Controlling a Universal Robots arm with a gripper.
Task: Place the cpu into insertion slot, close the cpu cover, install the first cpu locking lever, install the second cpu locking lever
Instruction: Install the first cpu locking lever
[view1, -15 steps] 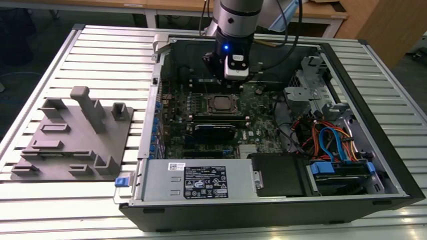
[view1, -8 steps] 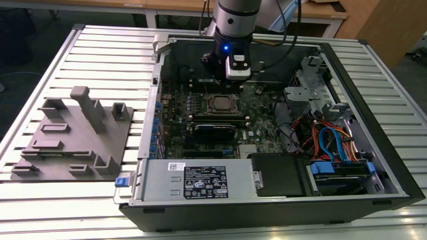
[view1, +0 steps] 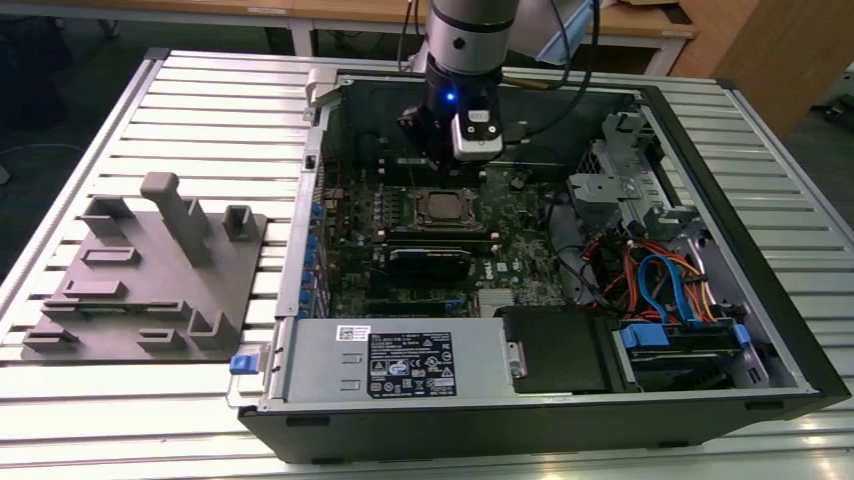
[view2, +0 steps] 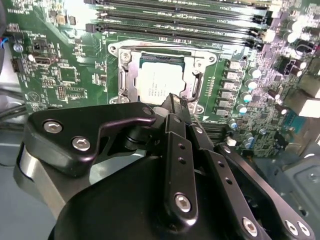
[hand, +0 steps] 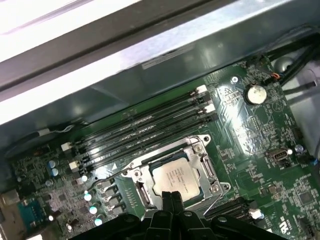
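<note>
Cpu (hand: 175, 177): we see it seated flat in the slot (view2: 161, 80), silvery top up, in both wrist views.
Cover (view2: 127, 80): we judge it down over the chip, its frame lying around the metal top; whether the levers are latched we cannot tell.
Gripper (view2: 175, 102): it hangs just above the near edge of the socket, fingers drawn together to a narrow tip and holding nothing.
Step in hand: we judge it to be work at the socket's frame or levers; to do it well we would press straight down on the frame edge, not on the chip's top, and keep the tip square to the board.
Edges: memory slots (hand: 145, 132) lie just beyond the far side of the socket, and a row of capacitors (view2: 235, 95) sits close to one side.
Room: the case (view1: 747, 150) is open on top, so we have free room upward; the walls stand well apart from the socket.
</note>
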